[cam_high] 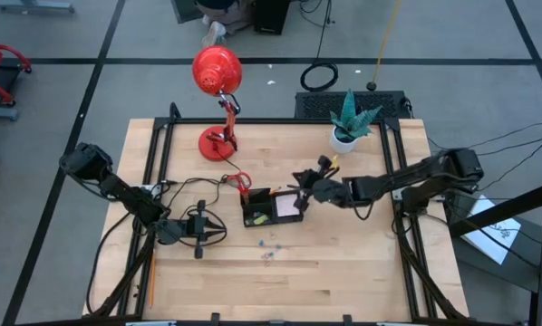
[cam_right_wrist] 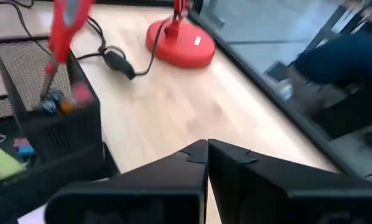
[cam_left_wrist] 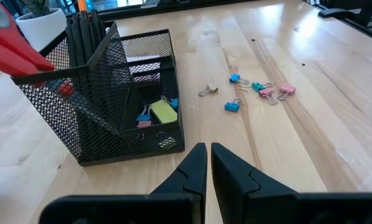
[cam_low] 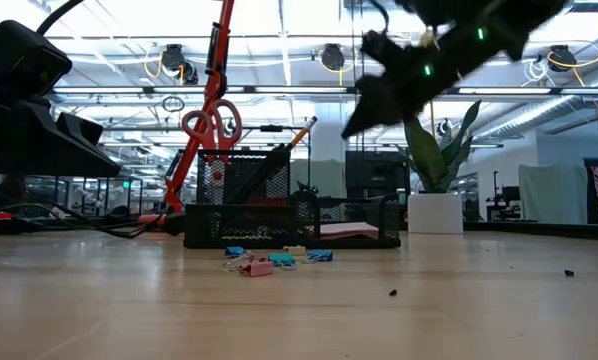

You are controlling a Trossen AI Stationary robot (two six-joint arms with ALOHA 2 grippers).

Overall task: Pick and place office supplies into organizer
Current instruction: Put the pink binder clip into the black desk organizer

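Right gripper [cam_high: 300, 187] raised, jaws closed, left gripper [cam_high: 218, 227] low, nearly closed

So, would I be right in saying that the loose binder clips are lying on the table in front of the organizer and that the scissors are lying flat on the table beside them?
Not quite. The binder clips do lie loose on the table in front of the organizer, but the scissors are not flat beside them: they stand upright in the organizer's tall compartment, handles up. The low view shows this best.

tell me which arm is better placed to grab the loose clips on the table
Left, probably. The left fingers point toward the clips, with bare table between. The right fingers hang above the organizer, facing the lamp.
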